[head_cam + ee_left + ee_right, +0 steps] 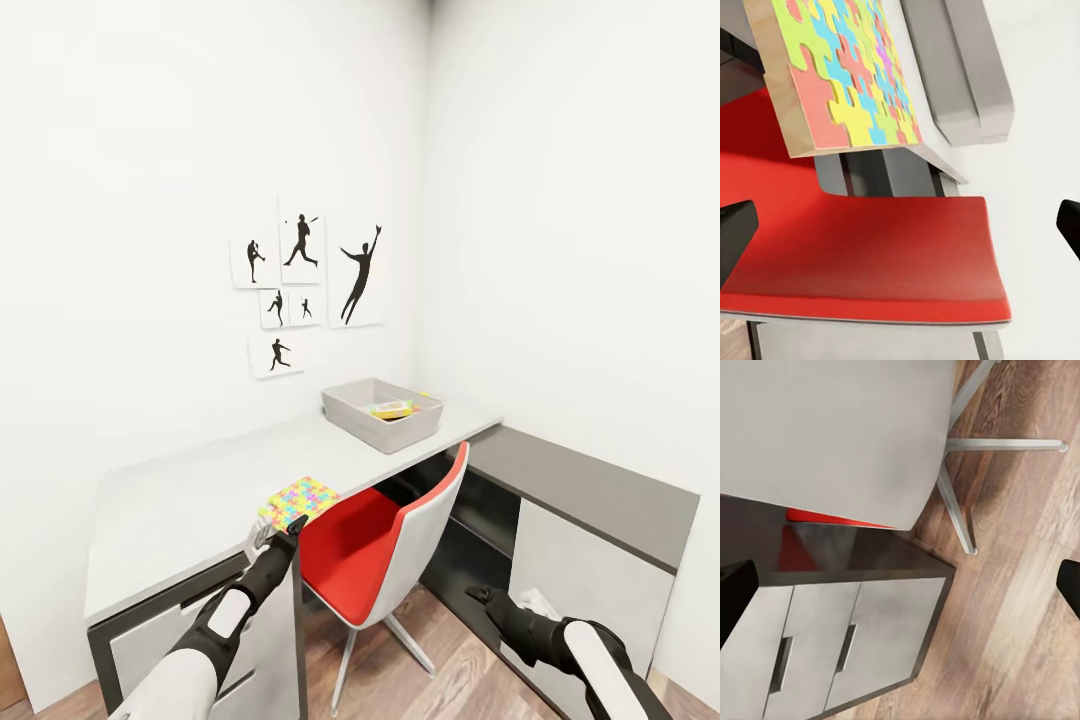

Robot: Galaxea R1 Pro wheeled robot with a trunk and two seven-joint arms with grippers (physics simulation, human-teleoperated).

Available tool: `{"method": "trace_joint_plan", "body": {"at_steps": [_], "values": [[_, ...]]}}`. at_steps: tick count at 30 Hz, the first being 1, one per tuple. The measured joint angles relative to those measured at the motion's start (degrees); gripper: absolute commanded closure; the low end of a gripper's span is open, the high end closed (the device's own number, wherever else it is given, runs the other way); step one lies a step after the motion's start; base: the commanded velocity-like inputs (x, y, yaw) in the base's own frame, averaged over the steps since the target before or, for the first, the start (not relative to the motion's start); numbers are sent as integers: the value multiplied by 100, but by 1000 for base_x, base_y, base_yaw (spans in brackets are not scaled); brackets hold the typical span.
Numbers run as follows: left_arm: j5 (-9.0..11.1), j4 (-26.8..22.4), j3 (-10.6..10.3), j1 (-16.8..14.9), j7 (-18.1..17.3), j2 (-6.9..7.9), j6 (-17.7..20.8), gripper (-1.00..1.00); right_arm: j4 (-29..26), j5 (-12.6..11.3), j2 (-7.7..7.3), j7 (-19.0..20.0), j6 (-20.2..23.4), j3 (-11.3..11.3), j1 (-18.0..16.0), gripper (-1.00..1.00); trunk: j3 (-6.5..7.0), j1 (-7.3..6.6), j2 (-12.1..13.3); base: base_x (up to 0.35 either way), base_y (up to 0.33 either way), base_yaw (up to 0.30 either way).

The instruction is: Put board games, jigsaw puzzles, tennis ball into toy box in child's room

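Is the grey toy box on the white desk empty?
No. The shallow light grey toy box on the white-topped desk has something yellow and red inside; what it is, I cannot tell.

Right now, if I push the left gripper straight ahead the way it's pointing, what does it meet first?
Most likely the chair's red backrest, which lies dead ahead between the open left gripper's fingertips. The jigsaw puzzle overhanging the table edge sits off that line. Depth is unclear.
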Motion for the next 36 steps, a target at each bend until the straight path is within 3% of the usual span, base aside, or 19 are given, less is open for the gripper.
{"method": "trace_joint_plan", "body": {"at_steps": [6, 11, 36], "values": [[2, 0, 1, 0, -4, 0, 2, -100, 1, 0, 2, 0, 0, 0, 1, -100, 0, 0, 0, 0, 0, 0], [3, 0, 8, 0, -8, 0, 8, -100, -6, 1, 0, 0, 0, 0, 1, -100, -89, 109, -199, 0, 0, 0], [13, 0, 29, 0, -38, 0, 5, -100, -1, 0, 4, 0, 0, 0, 1, -100, -90, 110, -201, 3, 0, 0]]}}
